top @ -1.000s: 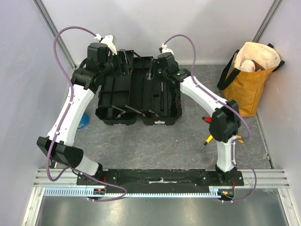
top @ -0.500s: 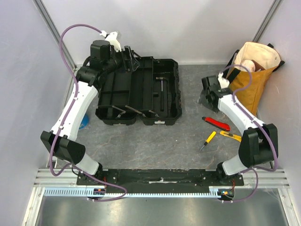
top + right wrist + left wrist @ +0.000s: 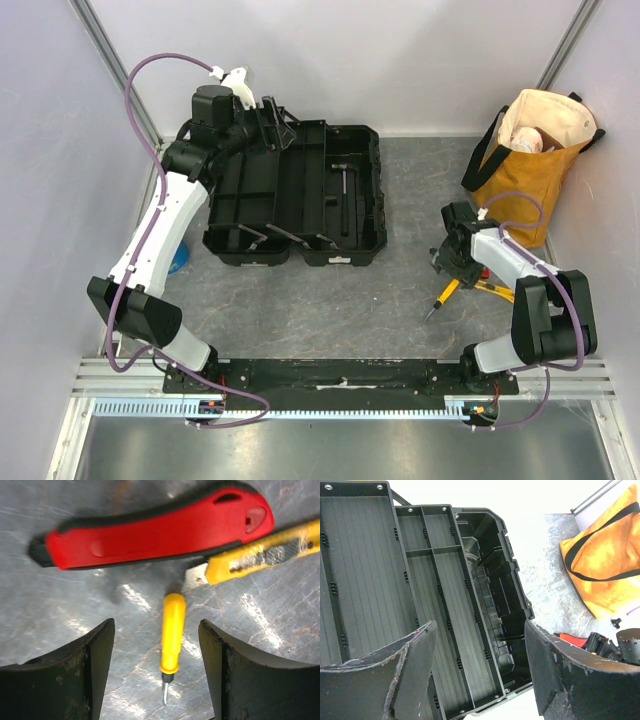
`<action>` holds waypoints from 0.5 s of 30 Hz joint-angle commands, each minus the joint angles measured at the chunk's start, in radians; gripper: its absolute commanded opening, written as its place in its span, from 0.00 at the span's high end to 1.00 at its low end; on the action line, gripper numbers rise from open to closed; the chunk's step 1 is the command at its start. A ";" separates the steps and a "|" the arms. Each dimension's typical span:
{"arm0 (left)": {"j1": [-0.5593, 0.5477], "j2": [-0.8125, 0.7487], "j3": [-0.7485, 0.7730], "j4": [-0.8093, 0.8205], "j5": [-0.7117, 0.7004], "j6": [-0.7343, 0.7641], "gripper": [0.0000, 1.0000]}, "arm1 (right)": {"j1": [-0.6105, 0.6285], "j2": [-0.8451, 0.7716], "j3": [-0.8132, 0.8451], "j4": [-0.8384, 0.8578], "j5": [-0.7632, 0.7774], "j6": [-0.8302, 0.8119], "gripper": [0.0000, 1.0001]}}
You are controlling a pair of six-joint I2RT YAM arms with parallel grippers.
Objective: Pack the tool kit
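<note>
Right gripper [image 3: 155, 625] has dropped from beside the tote bag [image 3: 525, 175] and now hovers low over the yellow screwdriver [image 3: 171, 632], jaws spread, nothing held. Red-handled tool [image 3: 150, 530] and yellow knife [image 3: 265, 555] lie just beyond on the table [image 3: 320, 300]. Toolbox [image 3: 300, 190] sits open, far left. Left gripper [image 3: 480, 627] is unchanged above it, jaws apart, empty.

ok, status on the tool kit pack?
Left gripper open, over the open toolbox. Right gripper open above the screwdriver, not gripped. Red tool and knife lie close by its handle end.
</note>
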 commanded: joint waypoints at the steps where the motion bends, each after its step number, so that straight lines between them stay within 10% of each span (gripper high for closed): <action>1: 0.013 -0.016 0.002 0.034 -0.026 -0.056 0.23 | -0.025 -0.036 -0.059 0.024 -0.017 0.037 0.26; 8: 0.056 -0.041 -0.016 0.046 0.009 -0.093 0.23 | -0.033 -0.041 -0.133 0.092 -0.034 0.049 0.32; 15: 0.089 -0.059 -0.015 0.046 0.039 -0.094 0.23 | -0.036 -0.074 -0.153 0.159 -0.068 0.042 0.82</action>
